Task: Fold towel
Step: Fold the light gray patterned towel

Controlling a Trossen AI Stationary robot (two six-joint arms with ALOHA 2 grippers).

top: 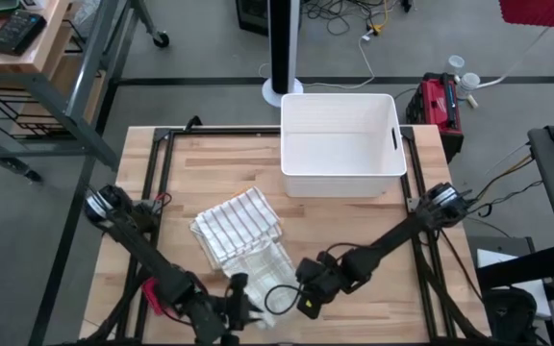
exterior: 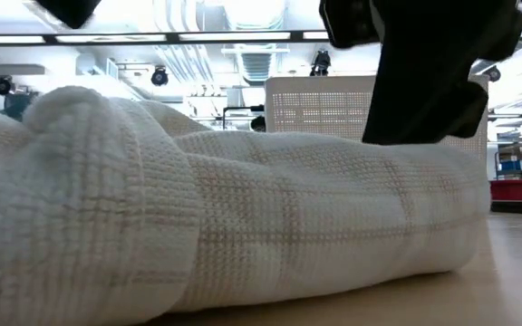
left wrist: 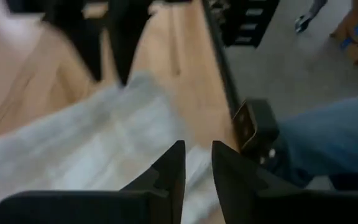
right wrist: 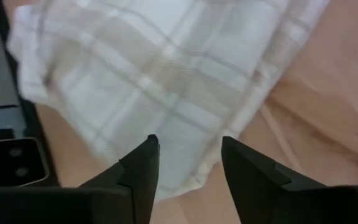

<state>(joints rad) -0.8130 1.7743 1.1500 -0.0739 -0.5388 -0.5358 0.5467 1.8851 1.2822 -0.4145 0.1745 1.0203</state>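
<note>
A white towel with grey stripes (top: 240, 235) lies folded in the middle of the wooden table, and a paler checked towel reaches from it toward the near edge. In the low view the checked towel (exterior: 243, 226) rests on the table as a thick, rounded roll. My left gripper (top: 241, 306) hovers at the checked towel's near end. Its fingers (left wrist: 197, 165) are a little apart with nothing between them, and the towel (left wrist: 92, 143) lies below. My right gripper (top: 301, 300) stands just right of that end. It is open (right wrist: 189, 162) above the towel's edge (right wrist: 154, 74).
A white plastic bin (top: 342, 144) stands at the table's far side, right of centre. Bare wood (top: 402, 288) lies right of the towels and toward the near right corner. A person's leg in jeans (left wrist: 334, 137) shows beyond the table's edge.
</note>
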